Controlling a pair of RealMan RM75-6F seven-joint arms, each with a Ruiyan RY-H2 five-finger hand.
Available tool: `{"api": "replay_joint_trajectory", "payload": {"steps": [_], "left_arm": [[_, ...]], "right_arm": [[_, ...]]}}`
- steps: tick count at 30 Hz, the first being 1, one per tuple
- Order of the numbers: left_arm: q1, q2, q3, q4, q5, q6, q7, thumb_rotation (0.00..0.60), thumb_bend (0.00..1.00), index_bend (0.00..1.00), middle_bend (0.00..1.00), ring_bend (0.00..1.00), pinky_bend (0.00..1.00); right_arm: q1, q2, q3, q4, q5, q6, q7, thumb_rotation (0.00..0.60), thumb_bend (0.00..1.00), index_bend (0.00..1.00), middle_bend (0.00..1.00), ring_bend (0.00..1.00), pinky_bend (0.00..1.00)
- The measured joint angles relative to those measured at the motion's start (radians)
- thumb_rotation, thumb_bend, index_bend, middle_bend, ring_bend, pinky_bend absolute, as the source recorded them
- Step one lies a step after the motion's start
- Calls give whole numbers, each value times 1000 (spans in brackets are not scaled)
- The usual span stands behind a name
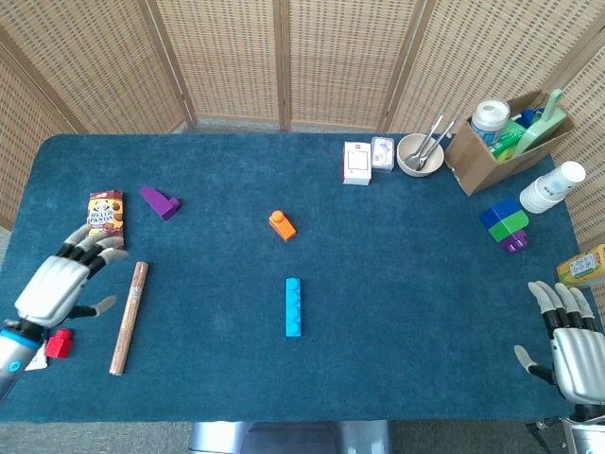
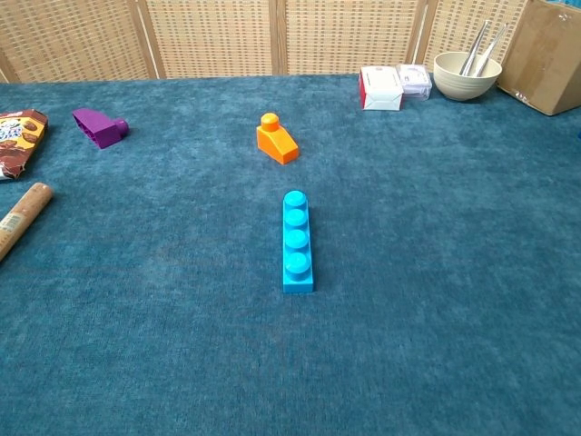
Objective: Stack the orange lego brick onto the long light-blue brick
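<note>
The orange brick (image 1: 281, 225) (image 2: 276, 140) sits alone near the middle of the blue table, with one stud on top and a sloped side. In front of it lies the long light-blue brick (image 1: 293, 306) (image 2: 296, 241), flat, pointing away from me. My left hand (image 1: 62, 287) hovers at the table's left side, fingers spread, holding nothing, far from both bricks. Low at the right front corner is my right hand (image 1: 573, 348), also open and empty. Neither hand shows in the chest view.
A wooden stick (image 1: 129, 317), a snack packet (image 1: 104, 221), a purple brick (image 1: 160, 201) and a small red piece (image 1: 59, 343) lie on the left. At the back right stand small boxes (image 1: 356, 163), a bowl (image 1: 419, 154), a cardboard box (image 1: 501, 137), cups (image 1: 553, 188) and stacked bricks (image 1: 505, 223).
</note>
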Motion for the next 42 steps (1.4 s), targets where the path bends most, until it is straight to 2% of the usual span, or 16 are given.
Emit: {"api": "replay_joint_trajectory", "payload": {"steps": [6,16,22,42], "left_arm": [[-121,-28,-32,40,21,-95,-20,600,321,299,174,119,0],[-329,-137,-75,171,10,-282,-55,600,321,297,146,87,0],[-424,-219,-73,294,14,-344,-62,600,320,289,138,61,0],[-693,-468,-56,601,12,-505,-80,600,321,277,107,28,0]], "right_arm": [[-4,1,4,8,22,0,10,599,217,79,137,0,0],[-20,18,13,10,54,15,12,599,218,79,137,0,0],[-25,21,19,6,72,18,8,599,218,78,137,0,0],[-50,23,48,35,158,31,18,596,219,79,137,0,0]]}}
